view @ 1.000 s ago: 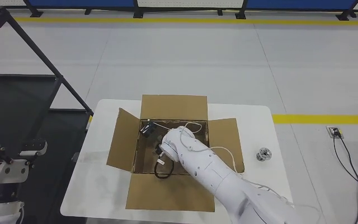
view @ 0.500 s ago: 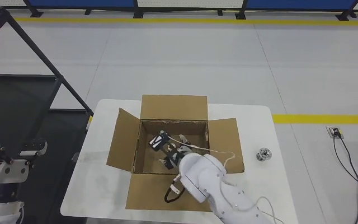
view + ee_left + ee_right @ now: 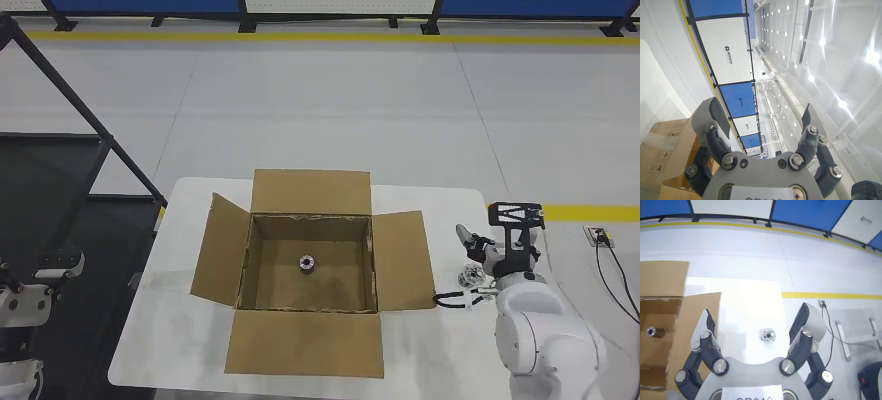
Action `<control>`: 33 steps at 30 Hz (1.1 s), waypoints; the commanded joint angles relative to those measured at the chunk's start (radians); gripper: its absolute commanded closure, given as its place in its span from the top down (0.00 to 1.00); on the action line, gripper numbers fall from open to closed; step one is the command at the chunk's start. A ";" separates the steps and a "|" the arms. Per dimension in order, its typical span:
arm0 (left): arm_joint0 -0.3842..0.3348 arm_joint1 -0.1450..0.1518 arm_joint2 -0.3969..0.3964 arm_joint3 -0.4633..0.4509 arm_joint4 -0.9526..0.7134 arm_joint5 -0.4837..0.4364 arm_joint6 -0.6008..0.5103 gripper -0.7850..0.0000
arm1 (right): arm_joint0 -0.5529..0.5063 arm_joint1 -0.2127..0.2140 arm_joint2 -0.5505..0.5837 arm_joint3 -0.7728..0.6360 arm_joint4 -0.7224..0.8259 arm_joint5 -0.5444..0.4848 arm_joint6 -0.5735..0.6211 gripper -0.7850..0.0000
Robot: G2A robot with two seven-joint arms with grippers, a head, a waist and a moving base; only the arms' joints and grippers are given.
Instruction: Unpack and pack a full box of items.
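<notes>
White workshop floor all round, with a yellow line painted across it and blue and white fence panels along the back. On it sits a white table with rounded corners. Pretty much dead centre of the table is the cardboard box, all four flaps folded outwards so you can look straight down inside. Over by the table's right edge, towards the front right corner, is the right arm, well clear of the box. At its end the right gripper is spread wide with nothing between the pads, pointing down at the tabletop. Same story for the left gripper: fingers wide apart, holding nothing, aimed up towards the ceiling lights, with a corner of the box just beside it.

Now the small stuff. A shiny round metal part with a hole in its middle sits on the bare table close to the right edge. It's outside the box, just past the flap on that side, and it's below the gap of the right gripper without being touched by it. Inside the box, a short dull metal cylinder with a bore through it sits on the box floor roughly in the middle, on its own, well apart from the walls
</notes>
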 commanded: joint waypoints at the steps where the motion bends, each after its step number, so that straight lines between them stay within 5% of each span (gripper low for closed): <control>1: 0.000 0.000 0.000 0.000 0.000 0.000 0.000 1.00 | 0.028 0.004 0.067 0.102 0.085 -0.043 0.014 1.00; 11: 0.000 0.000 0.000 0.000 0.000 0.000 0.000 1.00 | 0.271 0.047 0.163 0.687 0.212 -0.329 0.185 1.00; 20: 0.000 0.000 0.000 0.000 0.000 0.000 0.000 1.00 | 0.362 0.071 0.133 0.855 0.213 -0.423 0.250 1.00; 21: 0.000 0.000 0.000 0.000 0.000 0.000 0.000 1.00 | 0.366 0.072 0.126 0.863 0.212 -0.424 0.254 0.48; 23: 0.000 0.000 0.000 0.000 0.000 0.000 0.000 1.00 | 0.373 0.074 0.115 0.875 0.215 -0.418 0.258 0.04; 33: 0.000 0.000 0.000 0.000 0.000 0.000 0.000 1.00 | 0.396 0.088 0.084 0.886 0.234 -0.411 0.261 0.00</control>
